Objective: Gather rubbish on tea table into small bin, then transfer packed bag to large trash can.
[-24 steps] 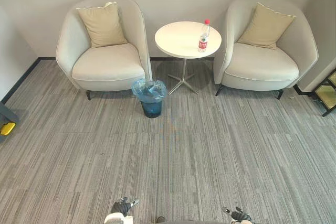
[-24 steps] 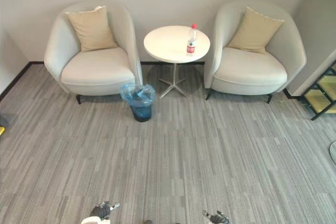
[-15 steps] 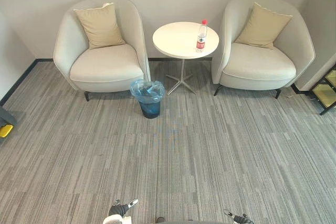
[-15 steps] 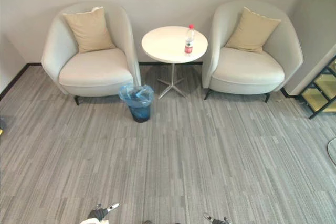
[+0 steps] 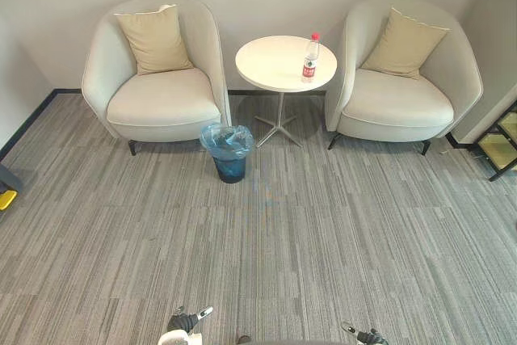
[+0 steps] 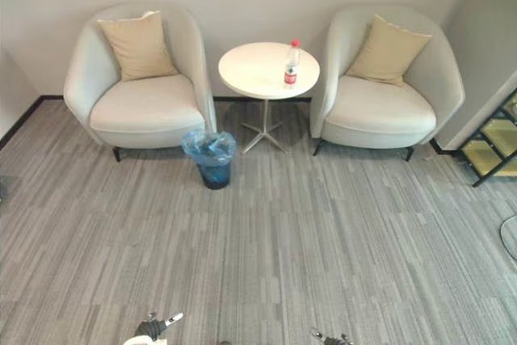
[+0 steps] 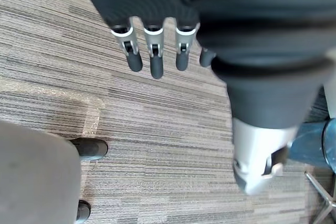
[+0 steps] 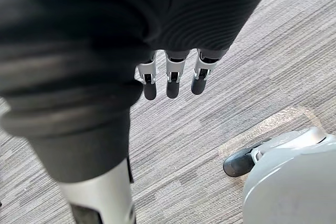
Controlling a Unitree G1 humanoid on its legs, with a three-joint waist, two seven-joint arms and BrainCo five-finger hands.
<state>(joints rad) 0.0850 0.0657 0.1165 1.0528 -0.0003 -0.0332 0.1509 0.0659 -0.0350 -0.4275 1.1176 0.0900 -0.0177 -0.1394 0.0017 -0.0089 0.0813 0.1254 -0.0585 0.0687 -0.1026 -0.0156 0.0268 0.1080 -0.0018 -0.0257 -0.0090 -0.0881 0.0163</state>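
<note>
A clear plastic bottle (image 5: pixel 309 60) with a red cap and red label stands upright on the round white tea table (image 5: pixel 275 66), near its right edge. The small bin (image 5: pixel 229 153), lined with a blue bag, stands on the carpet left of the table's foot, by the left armchair. My left hand (image 5: pixel 184 322) and right hand (image 5: pixel 369 335) hang low at the near edge, far from the table. In the wrist views the left hand's fingers (image 7: pixel 156 61) and the right hand's fingers (image 8: pixel 170 80) point straight down over bare carpet, open and holding nothing.
Two cream armchairs, one on the left (image 5: pixel 157 78) and one on the right (image 5: pixel 400 78), each with a tan cushion, flank the table against the wall. A black shelf (image 5: pixel 505 139) stands far right. A yellow object (image 5: pixel 7 198) lies at the left edge. Grey carpet stretches between me and the table.
The whole view has shifted slightly, so the camera moved. Both hands show a little lower at the bottom edge. Bottle, table and bin have not moved.
</note>
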